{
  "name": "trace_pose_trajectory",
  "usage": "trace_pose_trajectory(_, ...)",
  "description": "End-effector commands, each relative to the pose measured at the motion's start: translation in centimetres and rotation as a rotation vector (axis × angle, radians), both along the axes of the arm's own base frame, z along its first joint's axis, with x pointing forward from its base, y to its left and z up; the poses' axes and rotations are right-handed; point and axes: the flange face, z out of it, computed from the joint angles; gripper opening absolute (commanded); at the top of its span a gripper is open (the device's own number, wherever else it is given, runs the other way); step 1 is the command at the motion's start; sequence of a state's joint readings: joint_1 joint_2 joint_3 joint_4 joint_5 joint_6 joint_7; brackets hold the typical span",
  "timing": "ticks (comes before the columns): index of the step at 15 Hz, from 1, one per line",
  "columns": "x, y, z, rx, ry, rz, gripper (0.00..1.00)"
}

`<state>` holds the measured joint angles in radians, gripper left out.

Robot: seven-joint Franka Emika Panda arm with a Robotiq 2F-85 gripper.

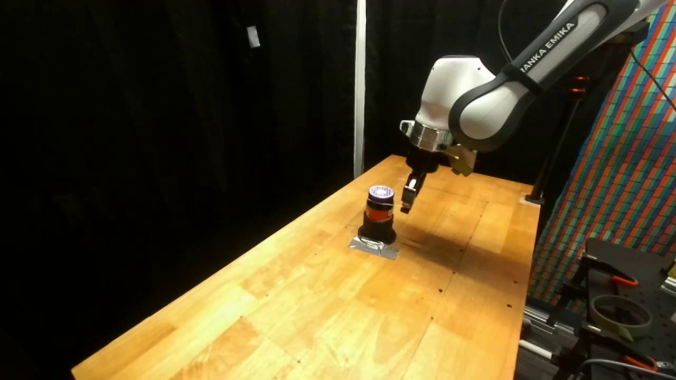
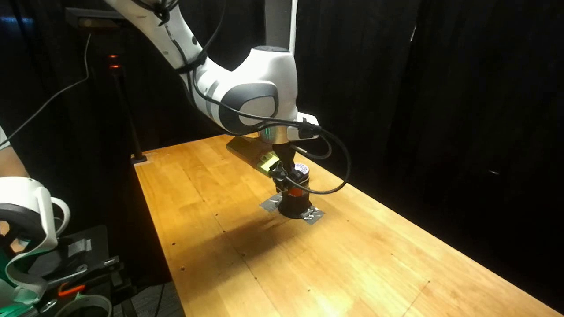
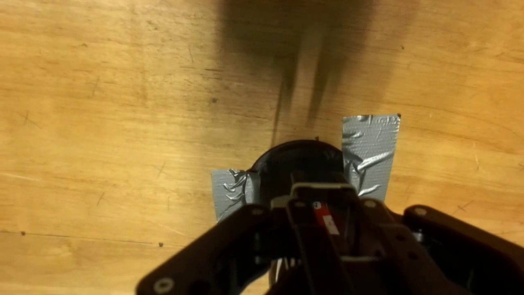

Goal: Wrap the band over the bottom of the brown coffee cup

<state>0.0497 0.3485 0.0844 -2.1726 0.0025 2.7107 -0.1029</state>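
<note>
Where the brown cup (image 1: 379, 224) stands: upright on the wooden table (image 1: 317, 316), dark-sided, with a pale patterned face on top.
Orange-red band (image 1: 379, 213): around the cup's side, beneath the top and above the flared black foot (image 3: 301, 157); white marks show in the wrist view.
Grey tape (image 3: 370, 153): two pieces, one each side of the foot, lapping onto the table.
Gripper (image 1: 405, 209): pointing down just beside the cup; whether its tips press together or sit slightly spread, I cannot tell from here.
Pale strand (image 1: 397, 205): thin, from the cup's upper side toward the gripper; too fine to say if held.
Arm (image 1: 459, 95): white and grey, reaching over the table, a black cable (image 2: 350, 165) looping off its wrist.
</note>
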Motion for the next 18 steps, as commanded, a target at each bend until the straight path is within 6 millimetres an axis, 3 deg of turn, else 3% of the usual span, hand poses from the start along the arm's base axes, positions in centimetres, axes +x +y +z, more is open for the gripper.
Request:
trace_pose_trajectory(1, -2.4, 0.1, 0.2, -0.007, -0.111, 0.051, 0.09)
trace_pose_trajectory(8, -3.9, 0.0, -0.9, 0.039, -0.354, 0.026, 0.13)
trace_pose_trajectory(18, -7.0, 0.4, -1.2, 0.090, -0.464, 0.048, 0.12)
